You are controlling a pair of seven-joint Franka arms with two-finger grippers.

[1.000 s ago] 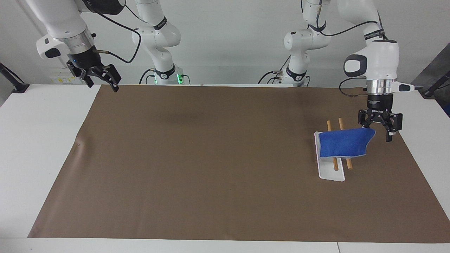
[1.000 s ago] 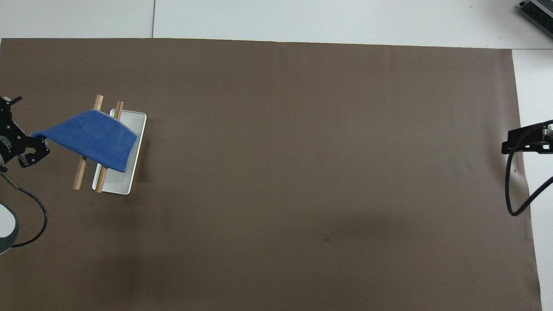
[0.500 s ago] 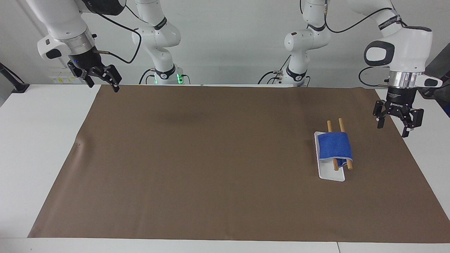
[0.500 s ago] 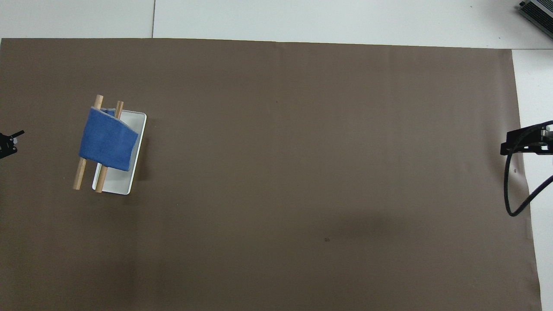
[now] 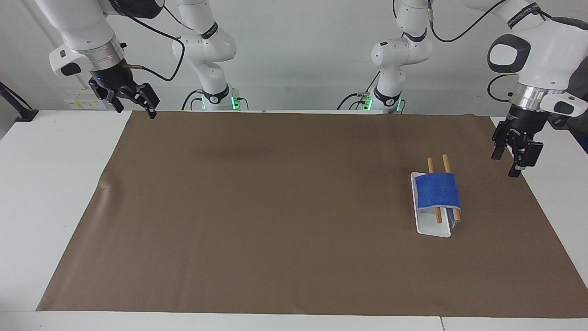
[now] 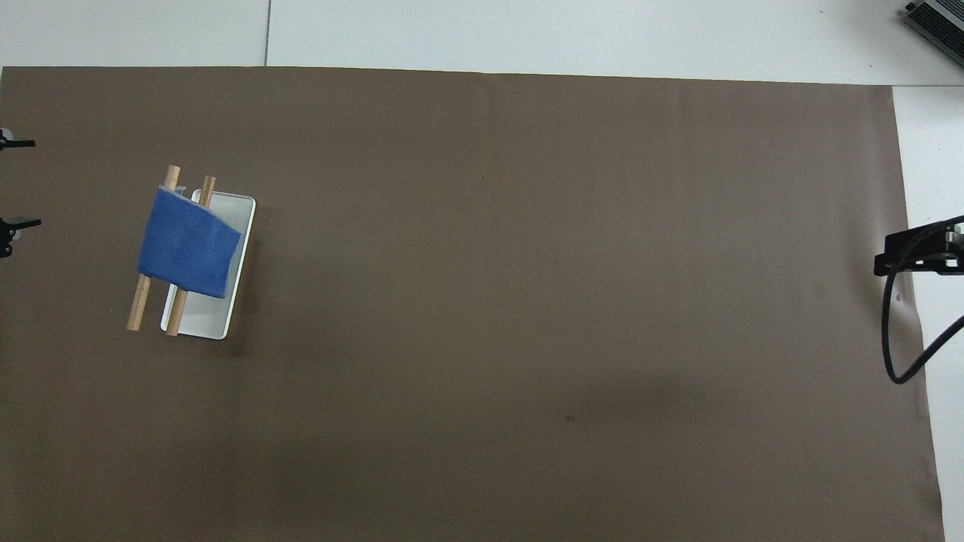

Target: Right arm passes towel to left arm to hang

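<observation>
On the table (image 5: 46,193) a brown mat (image 5: 275,207) carries a white rack (image 5: 432,227) at the left arm's end, the towel (image 5: 437,191) draped over its two wooden bars (image 5: 444,161), while the left gripper (image 5: 513,158) and the right gripper (image 5: 132,102), both spread wide and empty, hang over the mat's edges.

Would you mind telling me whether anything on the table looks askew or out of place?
Nothing stands out. The towel hangs draped over the rack's two wooden rods, slightly slanted in the overhead view but settled. Both the left gripper and the right gripper are open and clear of it.
</observation>
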